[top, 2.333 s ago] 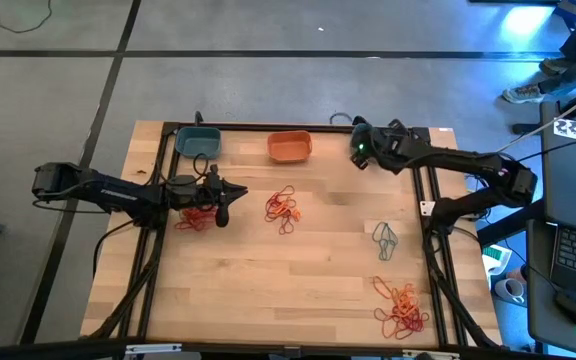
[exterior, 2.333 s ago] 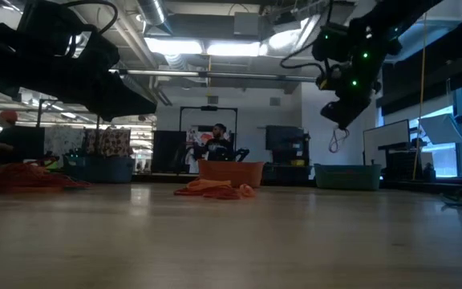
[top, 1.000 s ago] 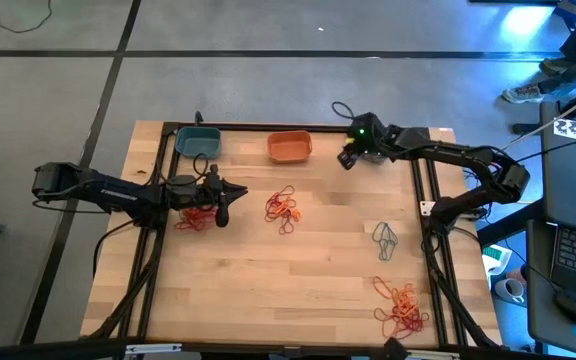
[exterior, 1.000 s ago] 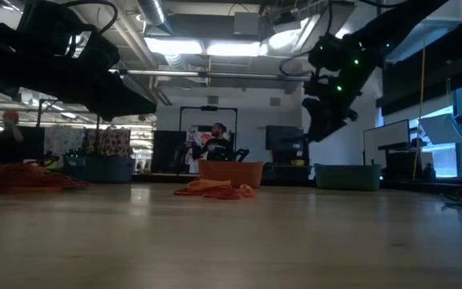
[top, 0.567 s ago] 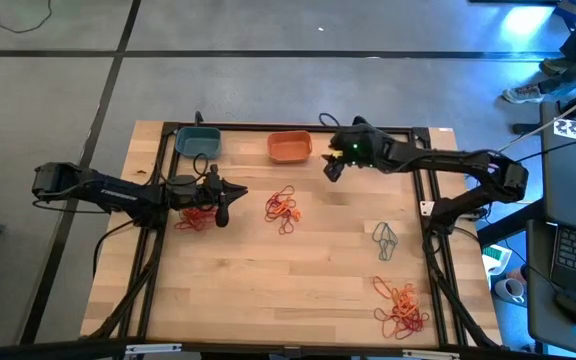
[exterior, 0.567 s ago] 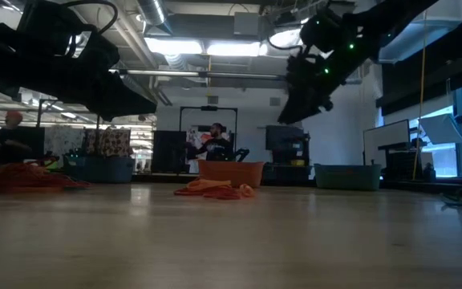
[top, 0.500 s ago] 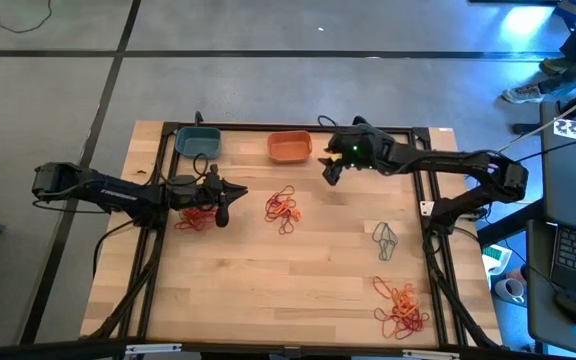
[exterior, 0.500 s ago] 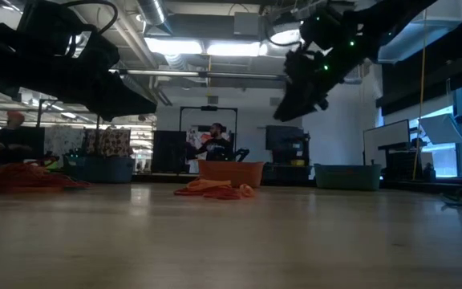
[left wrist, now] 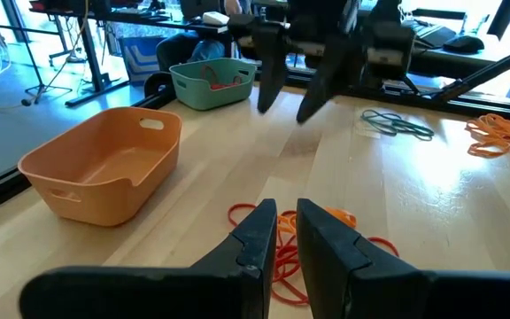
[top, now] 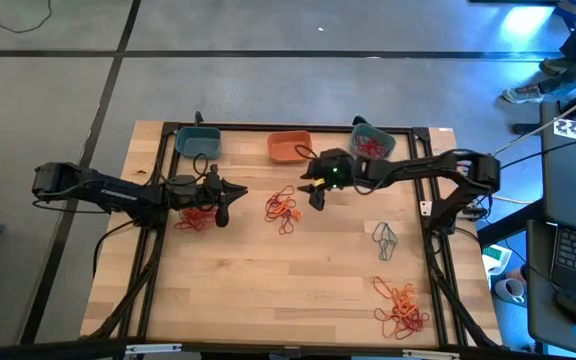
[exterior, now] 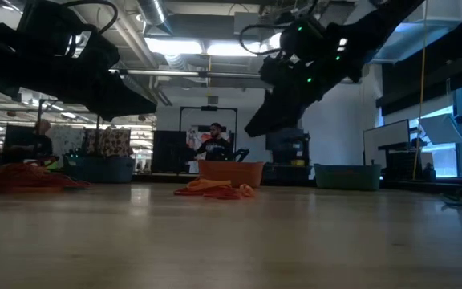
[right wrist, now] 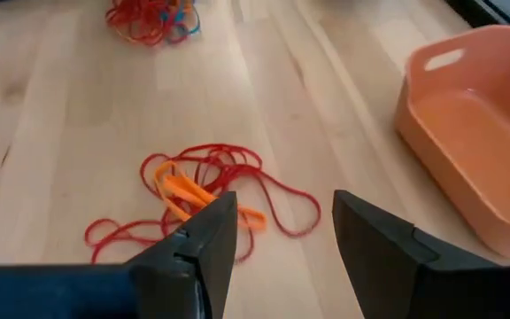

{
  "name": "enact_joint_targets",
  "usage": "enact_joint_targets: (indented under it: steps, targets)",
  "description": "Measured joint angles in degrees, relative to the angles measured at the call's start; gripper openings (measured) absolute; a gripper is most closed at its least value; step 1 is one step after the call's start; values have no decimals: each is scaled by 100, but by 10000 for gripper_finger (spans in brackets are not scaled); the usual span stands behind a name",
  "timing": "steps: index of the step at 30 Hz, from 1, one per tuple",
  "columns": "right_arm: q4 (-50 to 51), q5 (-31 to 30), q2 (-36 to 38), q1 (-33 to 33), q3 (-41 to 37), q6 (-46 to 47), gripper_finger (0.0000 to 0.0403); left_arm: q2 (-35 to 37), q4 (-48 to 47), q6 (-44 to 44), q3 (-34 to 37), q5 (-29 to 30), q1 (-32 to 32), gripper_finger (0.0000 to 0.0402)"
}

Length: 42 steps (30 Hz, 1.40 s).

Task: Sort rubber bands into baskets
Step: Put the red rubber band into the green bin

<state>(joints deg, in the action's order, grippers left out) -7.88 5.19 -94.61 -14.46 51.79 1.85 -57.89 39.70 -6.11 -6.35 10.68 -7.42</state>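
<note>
pincer fingers of the right pincer [top: 315, 194] stand apart, empty, above the worktop [top: 318, 280] just beside a red and orange tangle of rubber bands [top: 282, 208], near the orange basket [top: 289, 147]. left pincer [top: 222, 207] hangs nearly closed and empty by a red tangle [top: 194, 217]; teal baskets sit at [top: 198, 141] and [top: 372, 142], the latter holding red bands.

Three baskets [top: 289, 147] along the far edge, rubber bands [top: 282, 208] in red, orange, teal clumps across the table
</note>
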Motion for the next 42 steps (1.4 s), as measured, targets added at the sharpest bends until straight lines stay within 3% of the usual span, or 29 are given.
enact_joint_targets:
  steps: [9, 20, 24, 38, 42]
  targets:
    - [-889, -219, -905, -17, 0, 376, 186, -2, 1, 40, -2, 1, 0, 45]
    - [-560, -385, -1696, -17, 425, 441, 186, -2, 0, -5, -2, 2, 0, 45]
    - [-290, -703, -1851, -17, 590, 443, 186, 0, 0, -7, 0, 1, -1, 45]
    - [-246, -664, -1954, -17, 625, 233, 186, 0, -4, -57, 0, 2, -1, 45]
    - [-201, -664, -1956, -17, 627, 207, 167, 0, -4, -61, -2, 0, -2, 45]
